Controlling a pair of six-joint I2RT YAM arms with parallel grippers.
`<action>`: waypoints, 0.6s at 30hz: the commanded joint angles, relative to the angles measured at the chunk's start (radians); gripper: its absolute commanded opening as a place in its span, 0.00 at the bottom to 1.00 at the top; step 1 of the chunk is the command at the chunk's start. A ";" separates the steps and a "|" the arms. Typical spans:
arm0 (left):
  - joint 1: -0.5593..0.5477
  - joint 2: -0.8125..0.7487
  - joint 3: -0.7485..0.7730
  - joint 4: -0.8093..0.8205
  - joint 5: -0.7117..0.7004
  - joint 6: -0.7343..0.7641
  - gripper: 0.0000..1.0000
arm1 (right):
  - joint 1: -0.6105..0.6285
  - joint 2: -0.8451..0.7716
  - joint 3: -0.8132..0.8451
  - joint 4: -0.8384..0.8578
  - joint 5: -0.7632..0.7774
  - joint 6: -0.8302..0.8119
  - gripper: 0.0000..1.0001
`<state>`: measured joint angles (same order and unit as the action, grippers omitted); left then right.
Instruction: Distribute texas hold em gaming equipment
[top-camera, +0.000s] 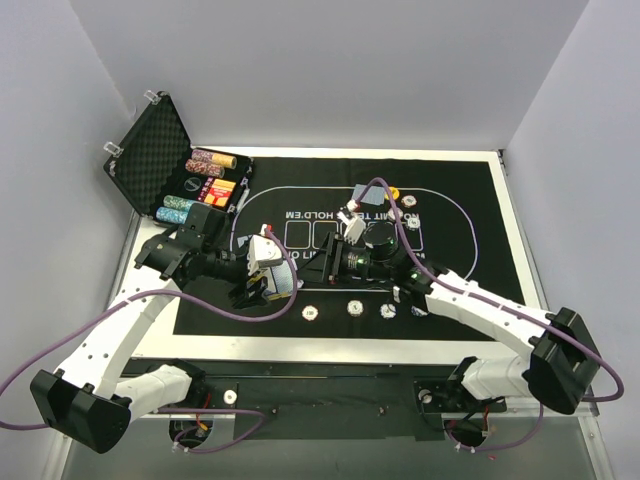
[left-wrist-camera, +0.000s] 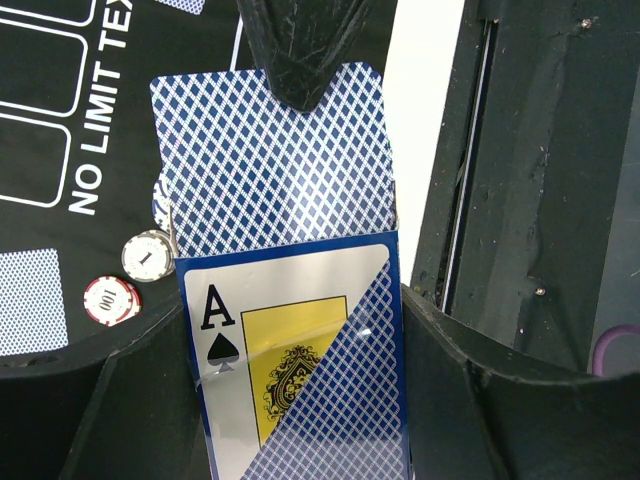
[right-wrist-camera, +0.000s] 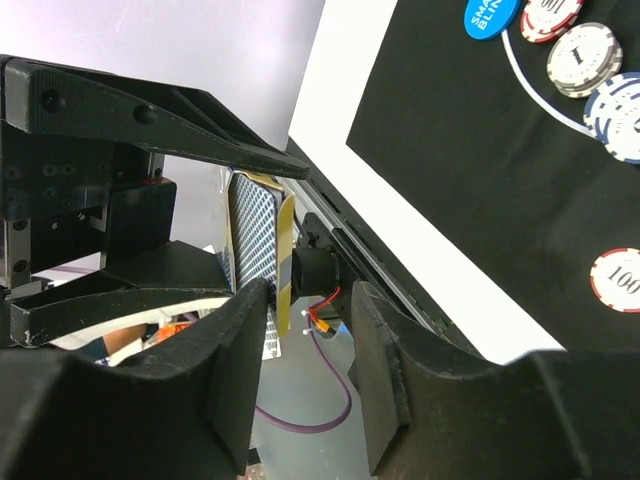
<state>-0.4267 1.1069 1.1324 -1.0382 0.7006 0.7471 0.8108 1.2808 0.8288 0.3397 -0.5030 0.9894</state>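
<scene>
Treat the blue-backed playing card (left-wrist-camera: 270, 160) as light, thin, slick and easily bent; it stands half out of the blue ace-of-spades card pack (left-wrist-camera: 300, 370), raised over the near left part of the black printed felt mat (top-camera: 460, 200); pinch its free top edge flat across both faces. Your left gripper (left-wrist-camera: 295, 330) is clamped on the pack's sides; your right gripper (right-wrist-camera: 307, 295) stands part open, one finger overlapping the card's top edge, seemingly not yet closed on it.

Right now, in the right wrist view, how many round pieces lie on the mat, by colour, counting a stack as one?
Blue disc button: 1
Red-and-white 100 chips: 2
White 1 chip: 1
Blue-and-white chip: 1
Total: 5
</scene>
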 joint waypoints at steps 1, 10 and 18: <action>-0.003 -0.028 0.044 0.015 0.050 0.008 0.02 | -0.009 -0.063 0.009 -0.022 0.060 -0.037 0.38; -0.004 -0.024 0.032 0.009 0.040 0.011 0.02 | 0.059 -0.046 0.121 -0.130 0.132 -0.106 0.47; -0.004 -0.019 0.049 0.006 0.034 0.003 0.07 | 0.106 0.054 0.190 -0.160 0.139 -0.129 0.47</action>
<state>-0.4267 1.1034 1.1324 -1.0397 0.7006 0.7471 0.9028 1.3087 0.9722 0.1986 -0.3855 0.8875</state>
